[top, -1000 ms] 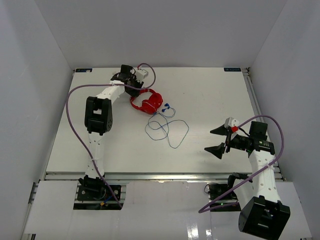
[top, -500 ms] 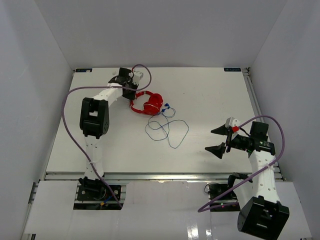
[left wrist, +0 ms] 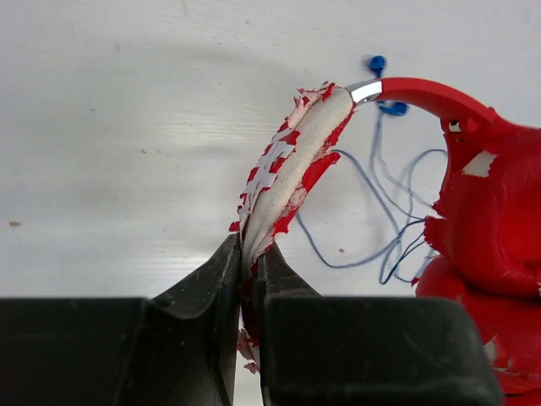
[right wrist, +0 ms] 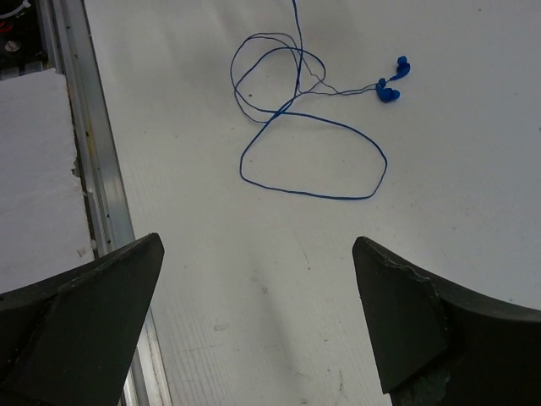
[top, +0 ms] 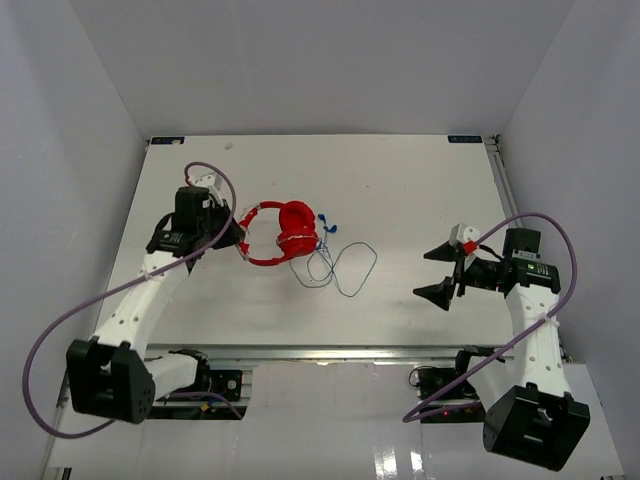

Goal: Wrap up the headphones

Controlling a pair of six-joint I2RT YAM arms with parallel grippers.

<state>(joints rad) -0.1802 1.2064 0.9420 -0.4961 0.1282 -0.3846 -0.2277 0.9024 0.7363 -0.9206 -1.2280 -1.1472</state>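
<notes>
The red headphones are held up left of the table's middle, earcups stacked at the right end. My left gripper is shut on the worn headband, whose red skin is peeling off white padding. The thin blue cord lies in loose loops to the right of the earcups, with two blue earbuds near them. The cord and blue earbuds also show in the right wrist view. My right gripper is open and empty, well to the right of the cord.
The white table has a metal rail along its near edge and white walls around it. Purple arm cables loop beside both arms.
</notes>
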